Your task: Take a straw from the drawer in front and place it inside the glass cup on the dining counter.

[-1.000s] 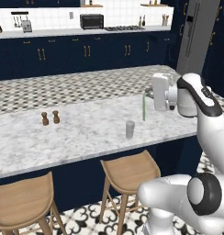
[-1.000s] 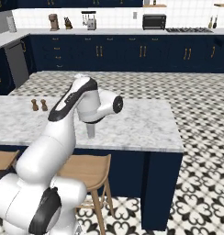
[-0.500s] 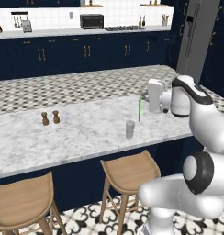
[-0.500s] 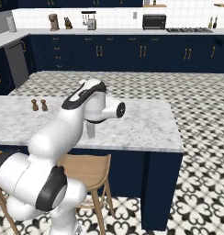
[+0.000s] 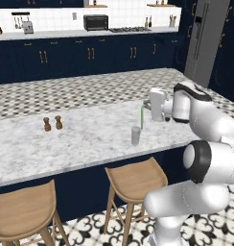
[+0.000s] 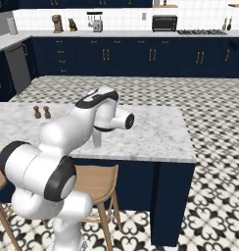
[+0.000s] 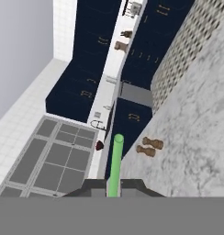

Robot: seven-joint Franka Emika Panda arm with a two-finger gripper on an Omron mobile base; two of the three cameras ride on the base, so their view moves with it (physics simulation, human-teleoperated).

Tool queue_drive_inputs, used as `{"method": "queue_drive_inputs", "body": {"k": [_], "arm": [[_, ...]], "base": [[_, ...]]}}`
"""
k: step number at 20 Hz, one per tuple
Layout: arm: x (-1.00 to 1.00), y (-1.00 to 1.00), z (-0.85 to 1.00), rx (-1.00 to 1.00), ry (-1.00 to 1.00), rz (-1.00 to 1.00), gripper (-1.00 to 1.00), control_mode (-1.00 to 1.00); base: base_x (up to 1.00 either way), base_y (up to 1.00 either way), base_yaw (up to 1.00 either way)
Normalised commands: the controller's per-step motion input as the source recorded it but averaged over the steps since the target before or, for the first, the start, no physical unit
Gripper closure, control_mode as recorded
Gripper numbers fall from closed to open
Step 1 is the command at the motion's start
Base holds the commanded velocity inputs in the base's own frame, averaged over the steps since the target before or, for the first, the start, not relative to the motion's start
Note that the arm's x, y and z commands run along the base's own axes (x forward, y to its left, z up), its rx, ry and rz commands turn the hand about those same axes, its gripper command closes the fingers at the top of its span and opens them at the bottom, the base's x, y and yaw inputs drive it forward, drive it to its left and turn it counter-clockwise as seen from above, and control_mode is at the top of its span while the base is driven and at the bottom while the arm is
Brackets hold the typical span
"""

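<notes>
Nearest the base, two wooden stools [image 5: 133, 180] stand tucked against the navy side of the dining counter [image 5: 90, 139], whose marble worktop stretches across the left base view. Over the right part of that worktop the white arm reaches sideways, and its gripper [image 5: 146, 106] is pressed together on the straw [image 5: 142, 116], pinching the thin green stem so that it hangs roughly upright above the marble. In the hand view the straw [image 7: 115, 165] rises straight out from between the dark fingertips [image 7: 93, 187]. The glass cup [image 5: 135, 135] stands on the worktop just below and a little to the left of the straw's lower end, apart from it; the straw is not yet inside. Well to the left on the same marble sit two small brown shakers [image 5: 52, 124], side by side. Beyond the counter lies patterned tile floor, then a far run of navy cabinets [image 5: 66, 57] carrying a dark toaster oven [image 5: 95, 22].
</notes>
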Motion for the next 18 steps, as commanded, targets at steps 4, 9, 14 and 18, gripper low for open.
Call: {"method": "queue_drive_inputs", "body": {"k": [4, 9, 14, 18], "arm": [[0.56, 0.0, -0.18, 0.0, 0.0, 0.0, 1.0, -1.0], [0.51, 0.0, -0.24, 0.0, 0.0, 0.0, 1.0, -1.0], [0.32, 0.0, -0.28, 0.0, 0.0, 0.0, 1.0, -1.0], [0.2, 0.0, -0.28, 0.0, 0.0, 0.0, 1.0, -1.0]], "base": [[0.0, 0.0, 0.0], [0.0, 0.0, 0.0], [0.0, 0.0, 0.0], [0.0, 0.0, 0.0]]}}
